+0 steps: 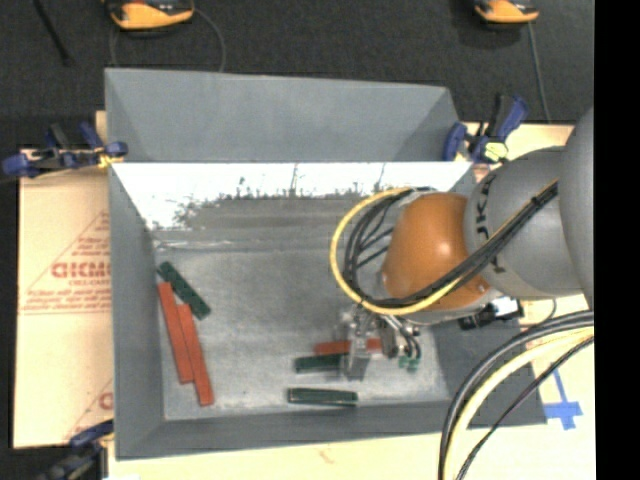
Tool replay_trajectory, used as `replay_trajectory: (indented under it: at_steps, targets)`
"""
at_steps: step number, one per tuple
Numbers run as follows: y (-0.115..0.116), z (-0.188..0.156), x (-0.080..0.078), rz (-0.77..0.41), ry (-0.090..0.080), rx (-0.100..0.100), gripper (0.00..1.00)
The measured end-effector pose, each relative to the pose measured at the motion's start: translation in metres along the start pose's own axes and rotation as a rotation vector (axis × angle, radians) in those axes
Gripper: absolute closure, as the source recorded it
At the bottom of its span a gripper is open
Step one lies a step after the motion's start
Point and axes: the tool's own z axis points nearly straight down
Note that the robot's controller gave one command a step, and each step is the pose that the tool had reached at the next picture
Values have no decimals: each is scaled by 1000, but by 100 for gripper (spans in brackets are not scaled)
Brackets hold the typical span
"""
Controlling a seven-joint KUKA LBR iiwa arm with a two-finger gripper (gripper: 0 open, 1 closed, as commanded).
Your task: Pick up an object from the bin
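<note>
Reaching from the right, the arm [540,243] hangs over a small flat red bar [328,348]; state of the jaws cannot be told.

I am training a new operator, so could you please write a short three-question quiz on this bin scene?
1. True or false: the gripper is over the two long red bars by the bin's left wall.
2. Which lies nearest the gripper? A: a short red bar. B: a yellow ball. C: a blue cup.
3. Fill in: the lone bar by the bin's near wall is dark ____.
Key: 1 false; 2 A; 3 green.
</note>
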Motion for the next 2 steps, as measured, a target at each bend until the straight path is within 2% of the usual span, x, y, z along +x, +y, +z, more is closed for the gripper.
replay_trajectory:
  at_steps: [1, 2]
  targets:
    - [-63, -17, 33, -31, 7, 5, 100]
    - [-28, -154, 13, -134, -5, 2, 100]
